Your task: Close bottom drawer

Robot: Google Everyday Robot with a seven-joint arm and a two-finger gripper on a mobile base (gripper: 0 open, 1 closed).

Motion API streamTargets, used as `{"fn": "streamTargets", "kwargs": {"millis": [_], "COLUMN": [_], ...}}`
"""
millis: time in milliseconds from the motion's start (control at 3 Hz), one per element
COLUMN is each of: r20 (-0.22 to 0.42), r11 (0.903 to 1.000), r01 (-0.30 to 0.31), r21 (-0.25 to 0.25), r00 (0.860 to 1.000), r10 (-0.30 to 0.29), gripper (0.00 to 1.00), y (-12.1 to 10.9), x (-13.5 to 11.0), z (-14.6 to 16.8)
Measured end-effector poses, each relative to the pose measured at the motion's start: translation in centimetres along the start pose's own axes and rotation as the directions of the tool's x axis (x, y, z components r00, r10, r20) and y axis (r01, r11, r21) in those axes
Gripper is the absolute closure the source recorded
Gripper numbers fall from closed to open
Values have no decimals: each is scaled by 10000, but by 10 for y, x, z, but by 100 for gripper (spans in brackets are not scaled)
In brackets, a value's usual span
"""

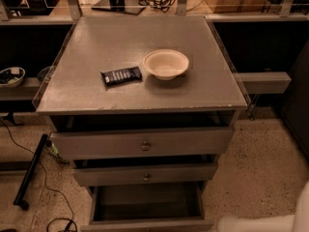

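The bottom drawer (145,204) is the narrowest of three grey drawers and is pulled far out. Its dark boxy interior faces up and looks empty. Its slim front panel (145,224) lies at the lower edge of the view, and its knob is cut off. The medium drawer (145,174) above it and the widest drawer (143,143) with a brass-coloured knob each stand slightly out. My gripper is not in view. Only a white part of my arm (263,223) shows in the lower right corner, to the right of the bottom drawer's front.
On the cabinet top (96,47) lie a cream bowl (165,63) and a dark wrapped bar (121,75). Black cables (43,178) and a black bar (30,172) lie on the speckled floor at left. Shelving stands behind and to both sides.
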State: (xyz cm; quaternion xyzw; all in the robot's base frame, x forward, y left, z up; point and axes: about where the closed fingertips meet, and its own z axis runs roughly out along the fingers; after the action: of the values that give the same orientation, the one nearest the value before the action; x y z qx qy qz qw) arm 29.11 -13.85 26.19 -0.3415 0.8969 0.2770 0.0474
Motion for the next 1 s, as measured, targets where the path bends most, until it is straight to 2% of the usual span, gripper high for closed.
{"fn": "streamTargets", "kwargs": {"millis": [333,667,1000], "r20": [-194,60,386], "r11": [9997,9982,9969], "r01": [-231,-486,-591], "r21": [60,352,510], "r00": [9995,9988,9976], "r10": [232,484,571], "gripper": [100,100,100], "y": [-12,-40,-58], "x": [9,1,-12], "z": [22,45,54]}}
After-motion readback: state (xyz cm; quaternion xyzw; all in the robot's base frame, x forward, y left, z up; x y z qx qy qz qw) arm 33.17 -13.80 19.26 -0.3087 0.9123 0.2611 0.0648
